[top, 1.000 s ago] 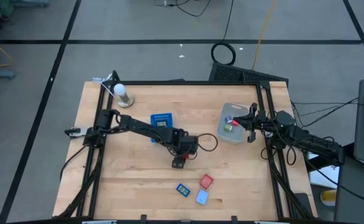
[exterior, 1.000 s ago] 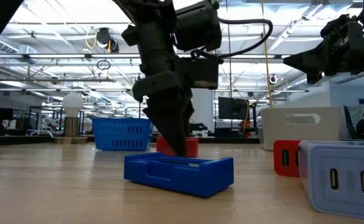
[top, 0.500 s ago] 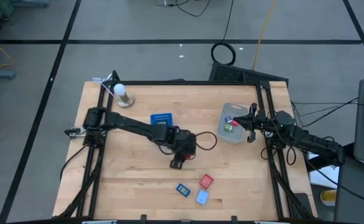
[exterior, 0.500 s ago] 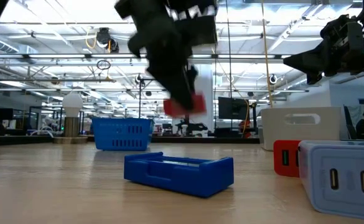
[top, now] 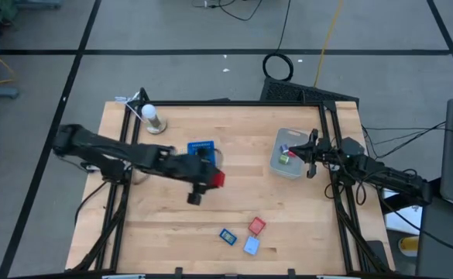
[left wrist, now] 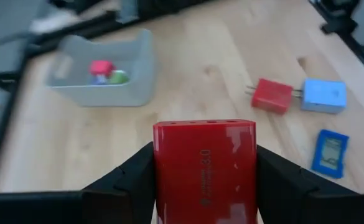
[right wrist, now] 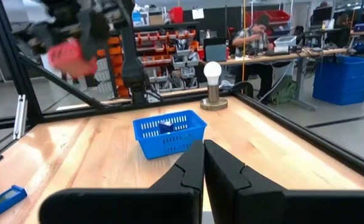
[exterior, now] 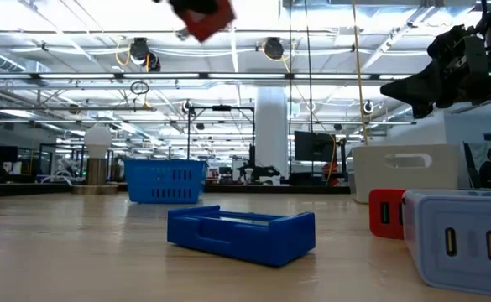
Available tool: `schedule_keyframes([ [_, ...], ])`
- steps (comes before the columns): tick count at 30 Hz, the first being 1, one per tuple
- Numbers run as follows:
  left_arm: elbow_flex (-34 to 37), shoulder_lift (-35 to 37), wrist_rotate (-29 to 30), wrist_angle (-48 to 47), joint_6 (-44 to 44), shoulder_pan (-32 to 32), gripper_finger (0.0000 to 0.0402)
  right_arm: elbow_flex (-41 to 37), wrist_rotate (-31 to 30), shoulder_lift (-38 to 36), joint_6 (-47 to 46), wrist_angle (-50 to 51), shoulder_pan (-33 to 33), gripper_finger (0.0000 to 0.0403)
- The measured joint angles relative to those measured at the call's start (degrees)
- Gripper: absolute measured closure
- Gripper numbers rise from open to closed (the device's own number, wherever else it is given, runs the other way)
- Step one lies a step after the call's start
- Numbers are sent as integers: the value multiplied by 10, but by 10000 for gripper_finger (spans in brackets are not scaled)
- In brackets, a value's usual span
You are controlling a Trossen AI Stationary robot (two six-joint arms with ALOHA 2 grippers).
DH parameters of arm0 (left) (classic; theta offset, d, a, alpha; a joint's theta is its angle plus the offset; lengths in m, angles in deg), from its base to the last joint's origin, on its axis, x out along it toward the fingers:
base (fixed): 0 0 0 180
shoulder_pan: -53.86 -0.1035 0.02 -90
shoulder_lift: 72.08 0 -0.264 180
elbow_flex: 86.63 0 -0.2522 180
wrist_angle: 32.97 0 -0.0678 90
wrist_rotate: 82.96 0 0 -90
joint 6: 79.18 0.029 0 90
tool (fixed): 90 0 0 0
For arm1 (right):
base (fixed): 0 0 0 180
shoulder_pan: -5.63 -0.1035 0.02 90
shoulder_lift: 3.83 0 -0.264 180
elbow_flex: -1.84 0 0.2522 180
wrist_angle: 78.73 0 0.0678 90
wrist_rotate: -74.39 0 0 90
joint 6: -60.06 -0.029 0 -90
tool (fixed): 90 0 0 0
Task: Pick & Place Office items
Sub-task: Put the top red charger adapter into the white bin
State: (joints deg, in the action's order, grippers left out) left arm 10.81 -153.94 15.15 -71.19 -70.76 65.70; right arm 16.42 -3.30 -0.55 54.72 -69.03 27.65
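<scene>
My left gripper [top: 210,180] is shut on a red block [left wrist: 205,168], one of the office items, high above the middle of the table; the low view shows the block [exterior: 205,17] near its top edge. Three more pieces lie near the front edge: a red one [top: 256,226], a blue one [top: 227,235] and a light blue one [top: 251,246]. A translucent grey bin [top: 288,163] at the right holds a few small coloured pieces. My right gripper [right wrist: 203,163] is shut and waits level beside that bin. My left gripper pinches the red block by its two opposite side faces [left wrist: 160,169] between the two fingers [left wrist: 132,180]. The fingers come from the table's left, slanting down. The block sticks out ahead of them, lifted clear of the table.
A blue mesh basket [top: 201,149] stands just beyond the left gripper toward the far edge. A light bulb on a stand [top: 153,118] sits at the far left corner. Black frame rails [top: 328,132] run along the table's sides.
My left gripper has lifted the red block off the table, rising well clear and drawing back toward the table's left and far side. It has tipped from pointing steeply down to a shallower slant. The other pieces have stayed where they were.
</scene>
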Motion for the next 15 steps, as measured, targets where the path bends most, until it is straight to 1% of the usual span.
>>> schedule_keyframes([
  [3,79,81,20,60,-9,3,194,0,0,4,0,-2,0,399],
  [9,245,218,25,196,-26,3,194,0,0,11,0,-9,0,399],
  [13,331,292,26,281,-38,3,194,0,0,13,0,-11,0,399],
  [15,364,325,27,307,-41,4,194,0,0,13,0,-10,0,399],
])
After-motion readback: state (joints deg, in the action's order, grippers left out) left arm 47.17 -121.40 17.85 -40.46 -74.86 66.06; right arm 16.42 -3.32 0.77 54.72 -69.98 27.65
